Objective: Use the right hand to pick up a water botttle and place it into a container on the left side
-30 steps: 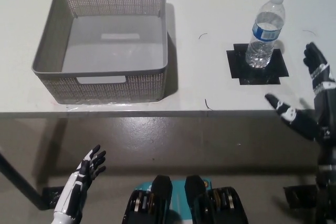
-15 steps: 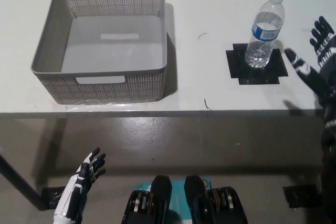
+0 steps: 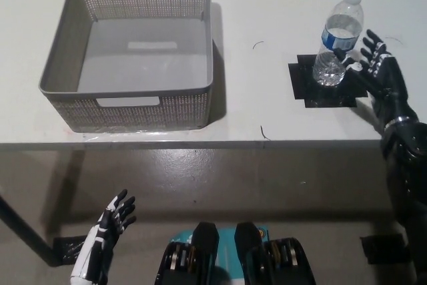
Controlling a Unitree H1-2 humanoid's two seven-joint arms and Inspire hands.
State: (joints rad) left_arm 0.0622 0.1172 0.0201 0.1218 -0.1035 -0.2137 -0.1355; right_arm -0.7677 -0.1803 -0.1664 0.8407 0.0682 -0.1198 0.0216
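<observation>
**Bottle just left of the spread right hand**

The bottle (image 3: 339,38) is seen upright on a black square (image 3: 327,83), just beside the right hand (image 3: 377,71), whose fingers are spread, holding nothing. The basket (image 3: 127,101) lies well apart, leftward. The left hand (image 3: 110,221) hangs low, fingers apart.

You have no text to read here. The water bottle (image 3: 337,41) carries a blue label band, but any print on it is too small and blurred to make out. The grey basket (image 3: 133,105) has pale rectangular patches on its floor and front wall, and nothing on them is legible. The black tape square (image 3: 307,88) on the worktop (image 3: 260,11) under the bottle bears no marking you can read, and neither do the robot's hands.
</observation>
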